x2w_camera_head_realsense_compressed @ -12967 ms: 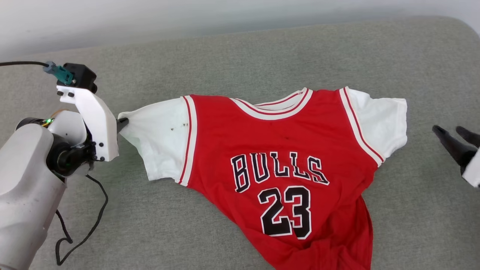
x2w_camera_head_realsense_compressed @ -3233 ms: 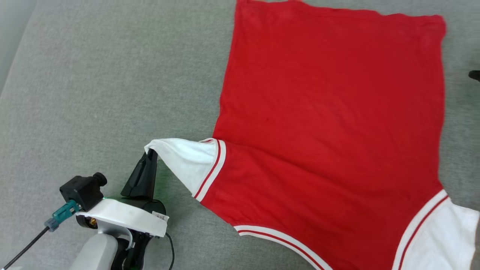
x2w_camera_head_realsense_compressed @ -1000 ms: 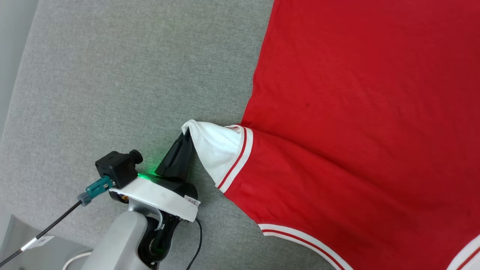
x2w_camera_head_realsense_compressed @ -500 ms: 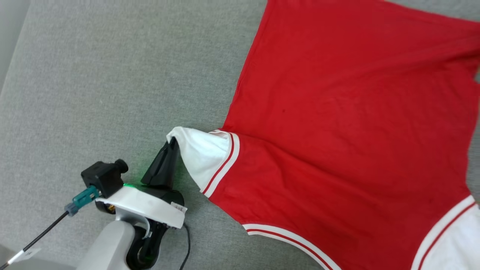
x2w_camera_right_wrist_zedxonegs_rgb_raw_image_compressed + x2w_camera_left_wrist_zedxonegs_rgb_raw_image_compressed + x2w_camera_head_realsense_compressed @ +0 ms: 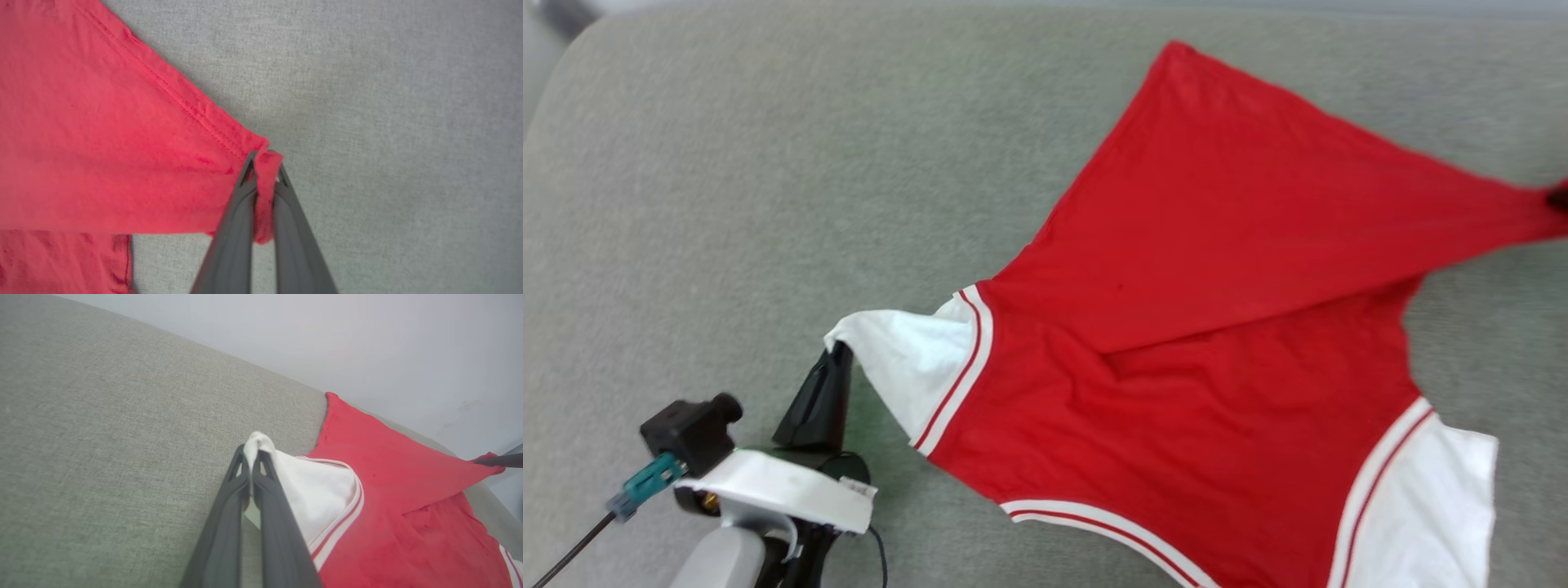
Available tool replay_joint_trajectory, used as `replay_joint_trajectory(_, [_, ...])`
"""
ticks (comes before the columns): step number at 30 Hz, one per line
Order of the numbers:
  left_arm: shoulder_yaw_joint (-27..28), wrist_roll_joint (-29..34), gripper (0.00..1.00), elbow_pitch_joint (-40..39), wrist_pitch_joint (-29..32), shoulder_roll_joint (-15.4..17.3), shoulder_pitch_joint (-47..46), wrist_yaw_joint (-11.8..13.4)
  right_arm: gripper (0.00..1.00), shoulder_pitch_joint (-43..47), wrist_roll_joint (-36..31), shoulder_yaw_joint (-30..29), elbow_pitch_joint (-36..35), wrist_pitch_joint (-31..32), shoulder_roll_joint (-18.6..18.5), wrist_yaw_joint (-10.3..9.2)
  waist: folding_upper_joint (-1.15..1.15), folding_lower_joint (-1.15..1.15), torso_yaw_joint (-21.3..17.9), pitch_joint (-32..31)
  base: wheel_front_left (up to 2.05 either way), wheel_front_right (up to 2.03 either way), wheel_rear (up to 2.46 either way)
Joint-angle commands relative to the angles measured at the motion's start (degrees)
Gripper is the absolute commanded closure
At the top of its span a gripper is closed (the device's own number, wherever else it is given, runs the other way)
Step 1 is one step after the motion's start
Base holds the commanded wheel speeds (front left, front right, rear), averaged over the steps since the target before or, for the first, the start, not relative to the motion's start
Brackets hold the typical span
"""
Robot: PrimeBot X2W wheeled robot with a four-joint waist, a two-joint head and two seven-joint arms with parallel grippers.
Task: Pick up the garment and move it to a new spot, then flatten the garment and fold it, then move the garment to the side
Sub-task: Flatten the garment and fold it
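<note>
Garment [image 5: 1176,343] lay plain red side up on the grey cushion [image 5: 768,204], one part pulled taut toward my right. I had the left pincer [image 5: 838,353] pressed together on the white sleeve [image 5: 903,363] tip. The right pincer [image 5: 264,158] was pinching the hem corner [image 5: 229,139], raised off the cushion.

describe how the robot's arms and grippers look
The left gripper has two long, dark, tapering fingers on a white bracket with a small label. A black camera block is mounted beside it, with a teal connector and a black cable. The forearm is pale grey. The right gripper has matching dark grey fingers with triangular cut-outs near the tips.
</note>
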Motion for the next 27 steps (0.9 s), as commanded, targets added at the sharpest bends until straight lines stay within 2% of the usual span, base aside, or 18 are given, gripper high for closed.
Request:
replay_joint_trajectory(1, [0.7, 0.3, 1.0, -0.3, 0.1, 0.3, 1.0, 0.0, 1.0, 2.2, 0.4, -0.1, -1.6, -0.3, -1.2, -0.06, 0.0, 0.0, -2.5, -2.4, 0.0, 0.0, 0.0])
replay_joint_trajectory(9, [4.8, 0.2, 1.0, -2.0, 0.0, 0.4, 5.4, 0.0, 1.0, 12.2, 1.4, -0.5, -14.2, -0.4, -7.2, -0.07, 0.0, 0.0, -9.0, -5.0, 0.0, 0.0, 0.0])
replay_joint_trajectory(15, [6.6, 0.6, 1.0, -2.6, 0.0, 0.3, 6.7, 0.0, 1.0, 21.8, 4.1, -4.0, -24.1, -2.3, -12.9, -0.06, 0.0, 0.0, -12.2, -5.4, 0.0, 0.0, 0.0])
replay_joint_trajectory(22, [7.3, 0.9, 1.0, -3.3, 0.0, 0.3, 7.4, 0.0, 1.0, 35.5, 6.4, -9.5, -34.4, -5.4, -20.8, -0.06, 0.0, 0.0, -14.0, -5.0, 0.0, 0.0, 0.0])
replay_joint_trajectory(25, [7.1, 1.1, 1.0, -3.4, 0.0, 0.2, 7.5, 0.0, 1.0, 42.4, 8.7, -11.8, -38.8, -7.5, -22.8, -0.05, 0.0, 0.0, -13.9, -4.8, 0.0, 0.0, 0.0])
replay_joint_trajectory(27, [7.3, 1.1, 1.0, -3.4, 0.0, 0.1, 7.7, 0.0, 1.0, 46.3, 7.0, -12.7, -40.2, -9.0, -25.0, -0.07, 0.0, 0.0, -14.0, -4.6, 0.0, 0.0, 0.0])
